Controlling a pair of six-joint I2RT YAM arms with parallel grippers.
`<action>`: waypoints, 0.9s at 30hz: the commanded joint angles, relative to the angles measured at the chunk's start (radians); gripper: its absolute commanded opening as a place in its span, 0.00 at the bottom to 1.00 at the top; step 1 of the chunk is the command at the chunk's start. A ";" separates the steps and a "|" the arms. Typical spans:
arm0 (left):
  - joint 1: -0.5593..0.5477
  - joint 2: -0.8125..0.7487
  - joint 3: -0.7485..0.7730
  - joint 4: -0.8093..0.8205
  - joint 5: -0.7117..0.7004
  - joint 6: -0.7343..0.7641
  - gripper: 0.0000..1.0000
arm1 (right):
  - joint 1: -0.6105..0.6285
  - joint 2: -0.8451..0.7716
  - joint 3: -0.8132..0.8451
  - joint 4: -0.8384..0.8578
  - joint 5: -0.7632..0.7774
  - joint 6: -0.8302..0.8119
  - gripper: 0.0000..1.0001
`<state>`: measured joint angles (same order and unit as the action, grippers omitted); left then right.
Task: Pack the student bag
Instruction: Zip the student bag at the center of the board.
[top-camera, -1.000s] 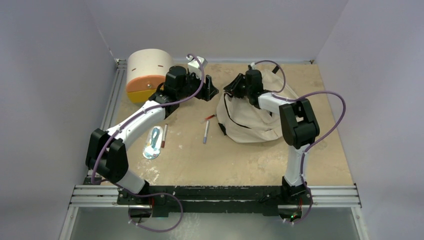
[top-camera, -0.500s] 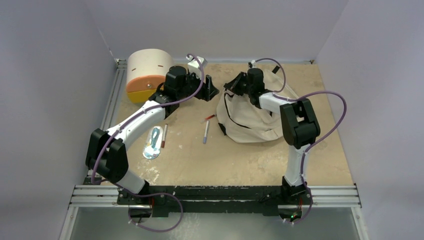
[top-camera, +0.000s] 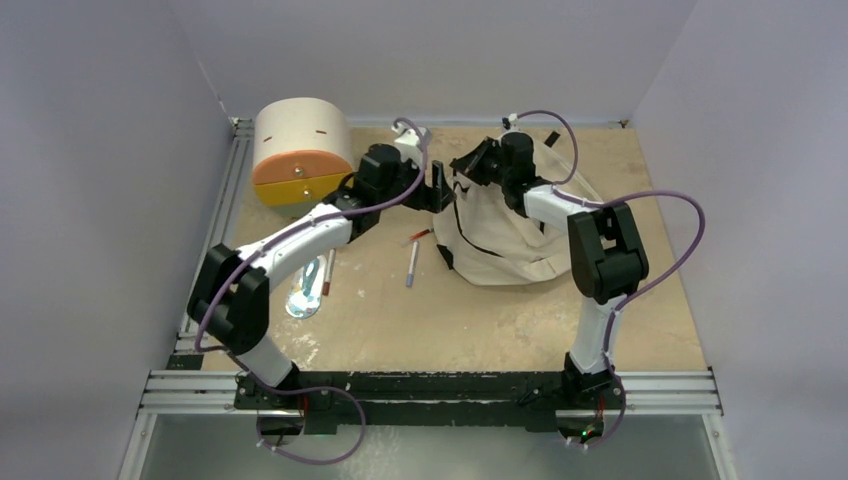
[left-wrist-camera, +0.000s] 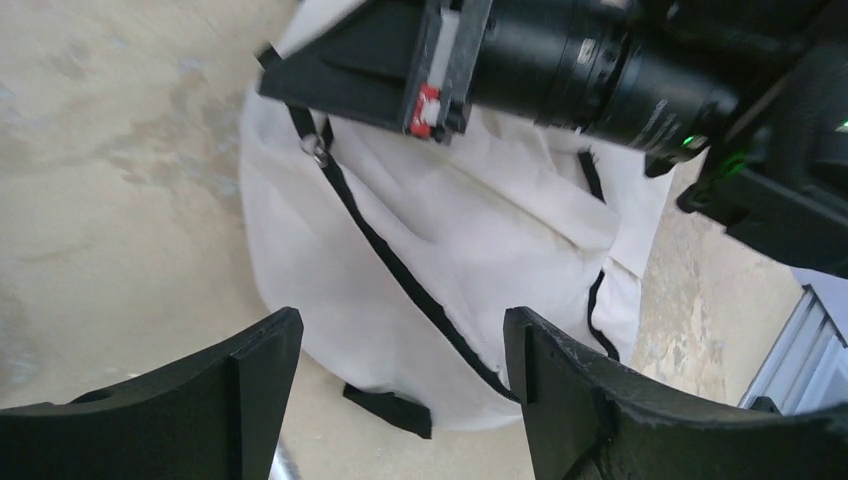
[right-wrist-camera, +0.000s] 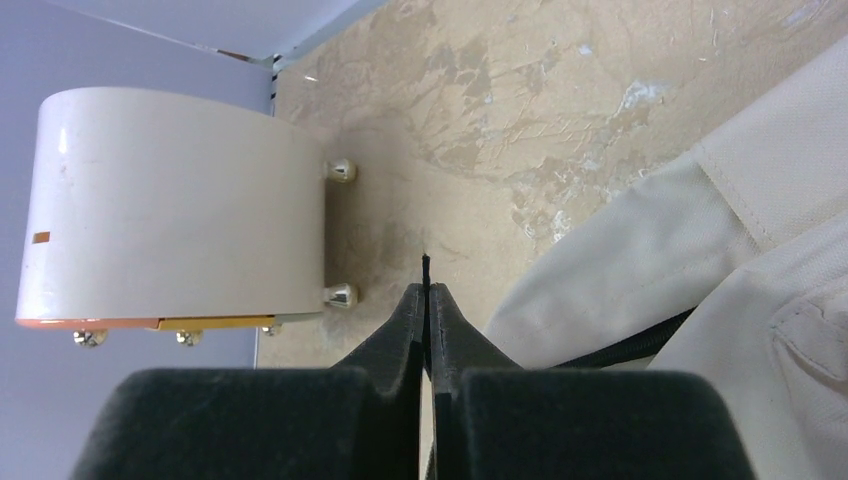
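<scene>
- Our left gripper (top-camera: 441, 189) stands with jaws wide and nothing between them, just left of the bag and pointing at it.
- The student bag (top-camera: 510, 240) lies slumped right of centre on the table (top-camera: 400, 330). Its black zipper line (left-wrist-camera: 385, 255) runs slantwise across the left gripper's opening.
- Our right gripper (top-camera: 470, 163), jaws pressed together, sits at the bag's far-left corner. We cannot tell whether it pinches fabric.
- We judge the left arm better placed to catch the edge.

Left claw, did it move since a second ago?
Yes. In the top view, the left gripper has shifted a little to the right, up close to the student bag.
</scene>
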<state>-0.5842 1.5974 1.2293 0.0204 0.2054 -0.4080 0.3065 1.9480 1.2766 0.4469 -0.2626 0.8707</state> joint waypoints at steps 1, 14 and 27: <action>-0.033 0.094 0.057 -0.004 -0.069 -0.060 0.74 | -0.008 -0.039 0.003 0.062 -0.025 -0.009 0.00; -0.031 0.289 0.183 0.027 -0.066 -0.115 0.73 | -0.010 -0.048 -0.008 0.068 -0.035 -0.016 0.00; -0.030 0.305 0.049 0.072 0.037 -0.112 0.00 | -0.031 -0.033 0.002 0.050 0.011 -0.053 0.00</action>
<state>-0.6220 1.9232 1.3506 0.0586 0.2119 -0.5205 0.2970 1.9484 1.2675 0.4557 -0.2798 0.8463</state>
